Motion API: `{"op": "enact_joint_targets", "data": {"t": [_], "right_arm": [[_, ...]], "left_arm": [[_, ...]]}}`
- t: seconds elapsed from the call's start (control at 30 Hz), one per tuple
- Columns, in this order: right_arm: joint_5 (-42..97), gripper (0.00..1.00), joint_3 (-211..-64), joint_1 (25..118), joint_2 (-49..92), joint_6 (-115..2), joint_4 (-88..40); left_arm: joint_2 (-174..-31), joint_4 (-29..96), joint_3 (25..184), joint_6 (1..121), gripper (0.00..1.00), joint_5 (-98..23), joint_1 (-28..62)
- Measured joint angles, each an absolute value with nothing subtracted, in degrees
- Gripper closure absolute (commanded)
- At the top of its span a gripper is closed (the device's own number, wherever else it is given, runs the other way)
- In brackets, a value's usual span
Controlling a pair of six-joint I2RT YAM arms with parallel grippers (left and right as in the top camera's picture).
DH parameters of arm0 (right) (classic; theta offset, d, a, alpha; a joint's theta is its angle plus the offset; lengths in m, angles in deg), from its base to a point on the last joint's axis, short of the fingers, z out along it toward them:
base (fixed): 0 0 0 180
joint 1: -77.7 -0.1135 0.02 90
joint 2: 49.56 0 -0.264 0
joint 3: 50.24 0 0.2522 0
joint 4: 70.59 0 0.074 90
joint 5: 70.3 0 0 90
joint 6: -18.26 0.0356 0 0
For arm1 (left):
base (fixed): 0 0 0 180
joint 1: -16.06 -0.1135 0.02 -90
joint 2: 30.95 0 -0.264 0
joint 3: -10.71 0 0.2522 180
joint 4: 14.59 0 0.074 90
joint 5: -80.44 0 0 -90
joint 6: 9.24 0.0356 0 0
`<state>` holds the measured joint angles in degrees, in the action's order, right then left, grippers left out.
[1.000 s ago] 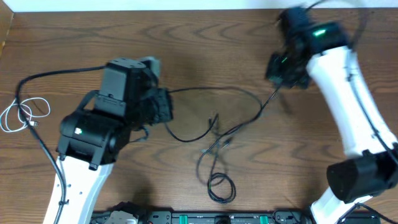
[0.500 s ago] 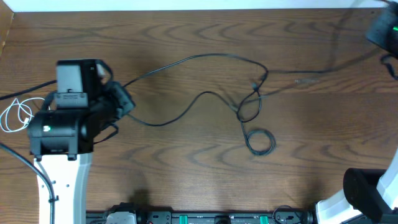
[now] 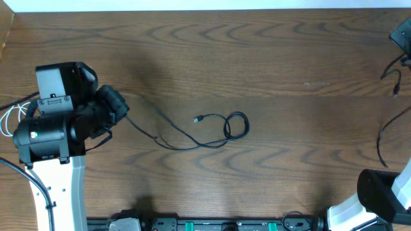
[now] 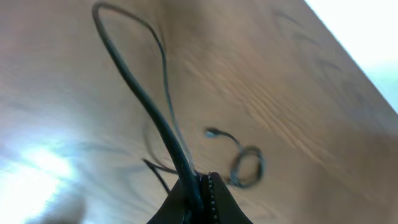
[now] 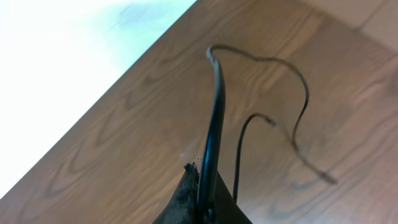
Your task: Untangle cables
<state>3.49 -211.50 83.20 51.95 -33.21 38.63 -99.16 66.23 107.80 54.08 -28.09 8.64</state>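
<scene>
The left fingers (image 4: 200, 191) are pinched shut on a black cable (image 3: 192, 147), which rises from them in a tall arch in the left wrist view. Seen from overhead, this cable trails from those fingers across the wooden tabletop (image 3: 257, 58) to a small loop (image 3: 236, 125) near the middle. Its plug end (image 3: 200, 119) lies just left of the loop, pointing away from it. The right fingers (image 5: 202, 199) are clamped on a second black cable (image 5: 216, 106), well to the right of the loop at the tabletop's far edge. That cable seems to hang apart from the first, though the overhead view cuts it off at the frame edge. A white cable (image 3: 14, 119) lies in thin curls far left of the loop, beyond the left arm (image 3: 54, 138).
</scene>
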Motion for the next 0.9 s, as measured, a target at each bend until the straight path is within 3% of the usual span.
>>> {"op": "enact_joint_targets", "data": {"t": [0.27, 0.53, 0.57, 0.6, 0.67, 0.7, 0.73, 0.9], "right_arm": [[14.5, 0.99, -211.5, 81.7, 52.0, -36.9, 38.4], [22.2, 0.99, -211.5, 79.2, 52.0, -41.6, 36.3], [22.5, 0.99, -211.5, 78.9, 52.0, -41.8, 36.2], [22.8, 0.99, -211.5, 78.7, 52.0, -42.0, 36.2], [23.1, 0.99, -211.5, 78.2, 52.1, -42.2, 36.3], [23.3, 0.99, -211.5, 77.9, 52.1, -42.3, 36.4], [23.6, 0.99, -211.5, 77.5, 52.1, -42.5, 36.5], [25.7, 0.99, -211.5, 74.1, 52.1, -44.6, 37.2]], "left_arm": [[-99.2, 63.3, 107.8, 68.1, 0.92, -51.8, 9.4], [-99.2, 63.2, 107.8, 72.0, 0.90, -58.1, 21.1], [-99.2, 63.2, 107.8, 72.0, 0.73, -57.5, 22.2], [-99.2, 63.3, 107.8, 72.0, 0.63, -55.9, 23.9], [-99.2, 63.3, 107.8, 72.2, 0.54, -52.9, 25.8], [-99.2, 63.5, 107.8, 72.2, 0.39, -51.2, 26.3], [-99.2, 63.5, 107.8, 72.0, 0.10, -49.4, 26.8], [-99.2, 63.7, 107.8, 70.1, 0.08, -41.7, 27.1]]}}
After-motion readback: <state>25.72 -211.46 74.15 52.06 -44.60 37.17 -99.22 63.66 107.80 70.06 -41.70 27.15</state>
